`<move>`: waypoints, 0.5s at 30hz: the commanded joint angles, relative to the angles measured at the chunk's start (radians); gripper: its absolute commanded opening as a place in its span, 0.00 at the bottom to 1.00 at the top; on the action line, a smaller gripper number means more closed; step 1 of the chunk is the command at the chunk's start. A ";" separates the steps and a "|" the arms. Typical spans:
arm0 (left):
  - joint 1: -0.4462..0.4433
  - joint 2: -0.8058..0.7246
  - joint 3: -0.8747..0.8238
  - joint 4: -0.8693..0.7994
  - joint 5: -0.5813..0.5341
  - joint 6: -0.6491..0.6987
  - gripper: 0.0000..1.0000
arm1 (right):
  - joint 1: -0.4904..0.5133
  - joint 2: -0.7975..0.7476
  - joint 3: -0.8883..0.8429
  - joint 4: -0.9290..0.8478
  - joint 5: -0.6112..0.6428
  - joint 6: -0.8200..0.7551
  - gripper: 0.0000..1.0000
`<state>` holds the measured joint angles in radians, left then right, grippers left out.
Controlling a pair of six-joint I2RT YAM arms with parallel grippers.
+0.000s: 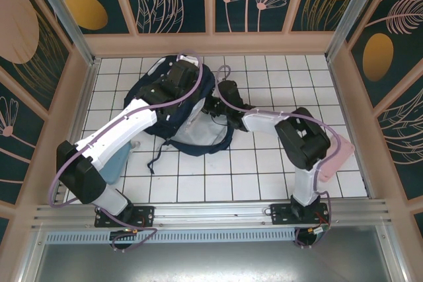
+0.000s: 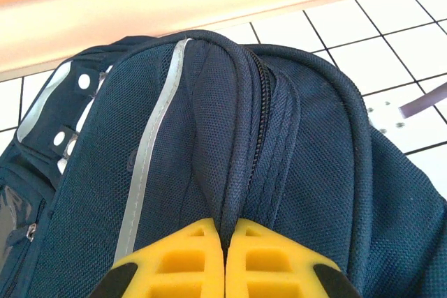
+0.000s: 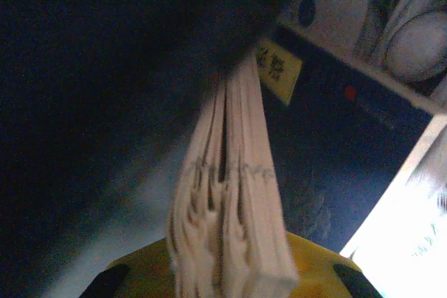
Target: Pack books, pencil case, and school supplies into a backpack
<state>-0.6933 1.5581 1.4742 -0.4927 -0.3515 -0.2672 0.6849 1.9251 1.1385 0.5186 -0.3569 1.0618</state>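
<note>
White-tiled table (image 1: 264, 170) carries the backpack (image 1: 147, 88) at far centre. Your left gripper (image 2: 225, 246) is pinched together on its zipper ridge. Your right gripper (image 3: 230, 280) clamps a book (image 3: 227, 186) whose long axis points straight ahead into the pack's dark mouth.
</note>
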 commanded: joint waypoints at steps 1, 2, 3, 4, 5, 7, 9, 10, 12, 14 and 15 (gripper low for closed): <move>-0.006 -0.028 0.103 0.156 -0.006 -0.019 0.01 | 0.016 0.052 0.077 0.139 0.112 0.060 0.00; -0.008 -0.029 0.103 0.155 -0.007 -0.018 0.01 | 0.016 0.074 0.091 0.154 0.125 0.069 0.00; -0.007 -0.031 0.104 0.155 -0.008 -0.018 0.01 | 0.018 0.097 0.104 0.172 0.136 0.081 0.01; -0.006 -0.032 0.105 0.154 -0.008 -0.017 0.01 | 0.018 0.113 0.115 0.190 0.140 0.087 0.01; -0.007 -0.032 0.104 0.151 -0.009 -0.017 0.01 | 0.017 0.136 0.133 0.204 0.143 0.090 0.02; -0.006 -0.033 0.105 0.151 -0.009 -0.017 0.01 | 0.019 0.173 0.180 0.192 0.141 0.096 0.04; -0.007 -0.029 0.105 0.148 -0.010 -0.017 0.01 | 0.024 0.196 0.219 0.157 0.147 0.089 0.09; -0.006 -0.028 0.104 0.148 -0.010 -0.018 0.01 | 0.025 0.200 0.223 0.145 0.151 0.088 0.15; -0.007 -0.026 0.103 0.149 -0.015 -0.019 0.01 | 0.025 0.196 0.216 0.118 0.156 0.093 0.41; -0.007 -0.026 0.101 0.151 -0.017 -0.018 0.01 | 0.024 0.176 0.187 0.093 0.160 0.106 0.59; -0.006 -0.027 0.100 0.152 -0.021 -0.017 0.01 | 0.022 0.159 0.165 0.085 0.158 0.113 0.64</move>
<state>-0.6872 1.5616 1.4986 -0.4999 -0.3599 -0.2752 0.6979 2.1178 1.3193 0.6090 -0.2142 1.1519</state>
